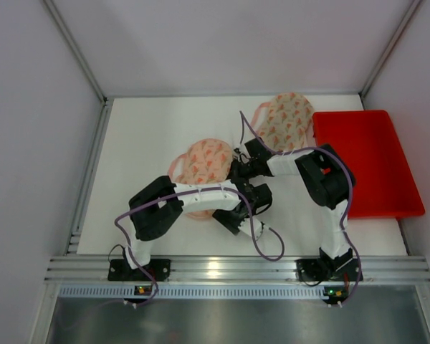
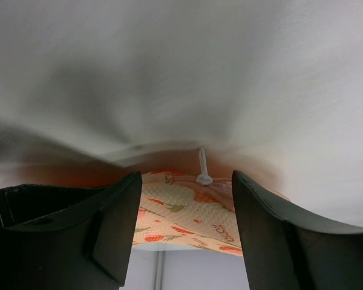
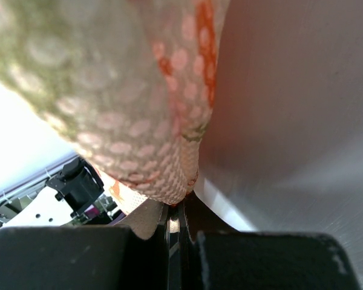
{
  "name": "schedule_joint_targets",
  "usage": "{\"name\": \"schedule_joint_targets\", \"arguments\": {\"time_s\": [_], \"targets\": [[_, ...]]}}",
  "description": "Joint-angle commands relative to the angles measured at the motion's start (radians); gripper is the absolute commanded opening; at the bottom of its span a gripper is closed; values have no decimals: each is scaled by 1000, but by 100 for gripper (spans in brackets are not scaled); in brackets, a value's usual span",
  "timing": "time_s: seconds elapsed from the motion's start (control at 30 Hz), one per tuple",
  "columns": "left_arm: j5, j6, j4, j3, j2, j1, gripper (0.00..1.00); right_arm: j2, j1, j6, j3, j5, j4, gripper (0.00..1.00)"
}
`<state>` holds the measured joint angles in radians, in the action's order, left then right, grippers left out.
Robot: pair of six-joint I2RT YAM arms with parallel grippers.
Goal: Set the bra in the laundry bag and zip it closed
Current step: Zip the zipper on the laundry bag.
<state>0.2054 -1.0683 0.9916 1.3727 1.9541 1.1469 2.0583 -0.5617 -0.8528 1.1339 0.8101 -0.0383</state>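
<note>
Our right gripper (image 3: 176, 212) is pressed together on the bag (image 3: 139, 121). A fold of mesh at its rim is pinched between the fingertips, and the cloth lifts away from them. Our left gripper (image 2: 186, 193) stands spread, its two dark fingers (image 2: 109, 223) set apart. In the gap beyond them we see the bag's patterned mesh, with a small white pull (image 2: 202, 172) at its edge, close against the table (image 2: 181, 72).

From above, the left arm (image 1: 201, 195) and right arm (image 1: 322, 175) bend inward from the near edge of the table and meet near its middle. Two rounded bags lie there, pale with an orange print. One sits left of centre, just behind the left arm. The other (image 1: 283, 118) lies farther back, beyond the right wrist. The two wrists come together between these bags.

We cannot tell the bra apart from the bag in any view.

To the right a red tray (image 1: 365, 161) rests on the table, its far-left corner just beside the far bag.
</note>
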Motion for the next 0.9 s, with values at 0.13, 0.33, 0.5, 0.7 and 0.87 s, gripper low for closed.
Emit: {"name": "schedule_joint_targets", "arguments": {"time_s": [0.13,0.33,0.5,0.7,0.87], "targets": [[32,7,38,55,34,14,58,-59,-14,-22,32,8,15,0],[31,10,38,54,63,14,55,-61,-14,-17,23,12,8,0],[37,5,38,40,68,14,52,-53,-14,-19,26,12,8,0],[32,1,51,29,80,14,28,-55,-14,-8,27,6,3,0],[-27,8,99,32,51,17,0,-30,-1,47,70,-12,-64,0]]}}
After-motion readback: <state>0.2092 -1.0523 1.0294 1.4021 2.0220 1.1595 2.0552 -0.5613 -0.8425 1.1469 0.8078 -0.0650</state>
